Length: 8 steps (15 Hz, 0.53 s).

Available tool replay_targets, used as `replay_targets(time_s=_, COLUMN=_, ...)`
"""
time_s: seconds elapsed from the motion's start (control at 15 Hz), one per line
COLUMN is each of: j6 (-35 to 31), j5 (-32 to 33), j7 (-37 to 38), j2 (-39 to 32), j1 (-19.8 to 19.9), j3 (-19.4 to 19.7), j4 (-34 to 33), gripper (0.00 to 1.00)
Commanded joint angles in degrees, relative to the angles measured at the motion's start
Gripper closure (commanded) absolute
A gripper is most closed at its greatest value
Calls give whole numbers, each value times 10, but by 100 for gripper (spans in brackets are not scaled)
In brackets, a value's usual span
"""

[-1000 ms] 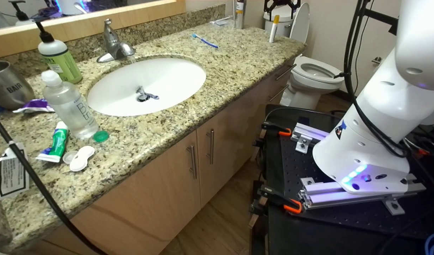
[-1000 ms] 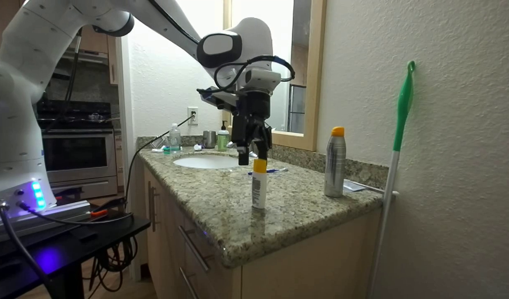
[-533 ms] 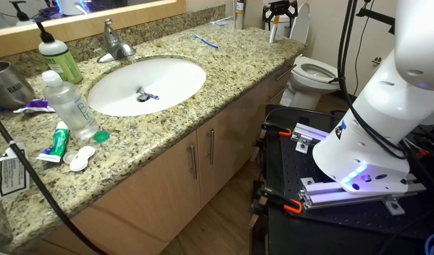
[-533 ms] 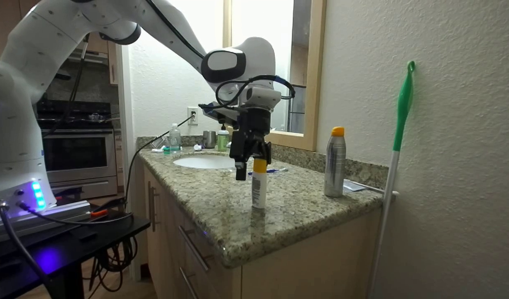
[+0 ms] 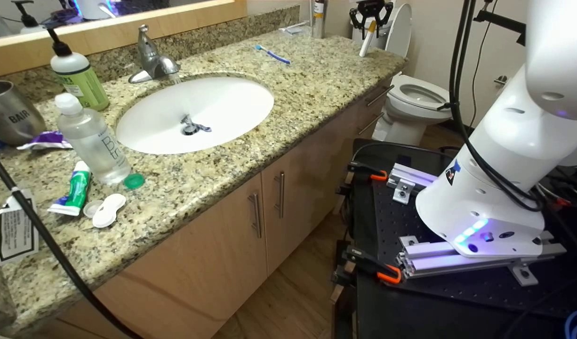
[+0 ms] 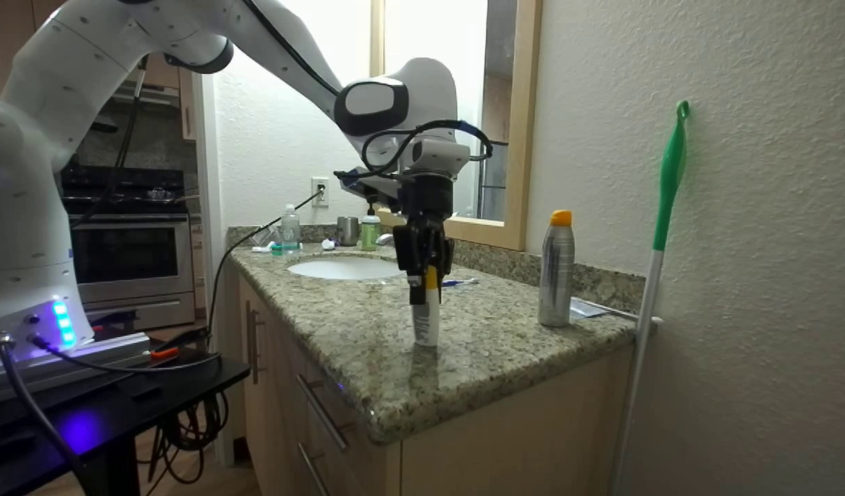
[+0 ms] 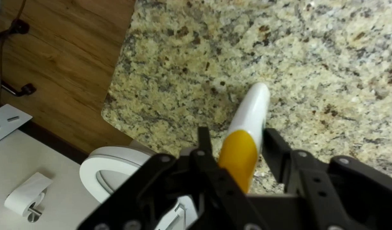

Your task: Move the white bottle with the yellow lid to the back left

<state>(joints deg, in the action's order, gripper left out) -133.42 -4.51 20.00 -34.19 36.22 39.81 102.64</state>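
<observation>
Two black fingers [image 7: 205, 140] stand partly spread astride the slender white bottle with the yellow lid [image 7: 247, 127], one seemingly touching it, the other clear; I see its long axis lean between them, base on the speckled stone desk [image 6: 360, 327]. Right of it, in an exterior view, stands a shiny metal can [image 6: 557, 272].

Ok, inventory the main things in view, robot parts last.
counter: 1, speckled, around sink
sink: 1, white, in counter
yellow-lidded bottle: 1, white, counter's end, tilted
can: 1, silver, orange cap, counter's end
toothbrush: 1, blue, on counter
faucet: 1, chrome, behind sink
pump bottle: 1, green, near faucet
cup: 1, silver, near pump bottle
clear bottle: 1, colourless, near sink
tube: 1, green, beside clear bottle
toilet: 1, white, beyond counter
arm: 1, white, over counter
gripper: 1, black, straddling yellow-lidded bottle, grip unclear
</observation>
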Motion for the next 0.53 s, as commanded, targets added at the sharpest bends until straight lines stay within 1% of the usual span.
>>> replay_targets(time_s=0.0, j6=-24, j5=7, j7=-11, j2=18, j1=8, j3=-13, j4=13, gripper=84)
replay_targets(time_s=0.13, j6=2, j5=6, j7=-20, j2=39, j1=6, j3=-15, j4=17, gripper=97)
replay_targets(time_s=0.2, j6=29, j5=3, j7=-33, j2=65, j1=3, j3=-19, j4=21, gripper=94)
replay_targets(time_s=0.27, j6=52, j5=5, j7=-48, j2=91, j1=0, j3=-21, j4=29, gripper=93)
replay_targets(time_s=0.33, j6=78, j5=6, j7=-70, j2=140, j1=-8, j3=-25, j4=47, gripper=93)
replay_targets(time_s=0.4, j6=79, j5=-7, j7=-91, j2=162, j1=-23, j3=-13, j4=58, gripper=93)
replay_targets(time_s=0.47, j6=82, j5=-9, j7=-105, j2=190, j1=-32, j3=-11, j4=66, gripper=93)
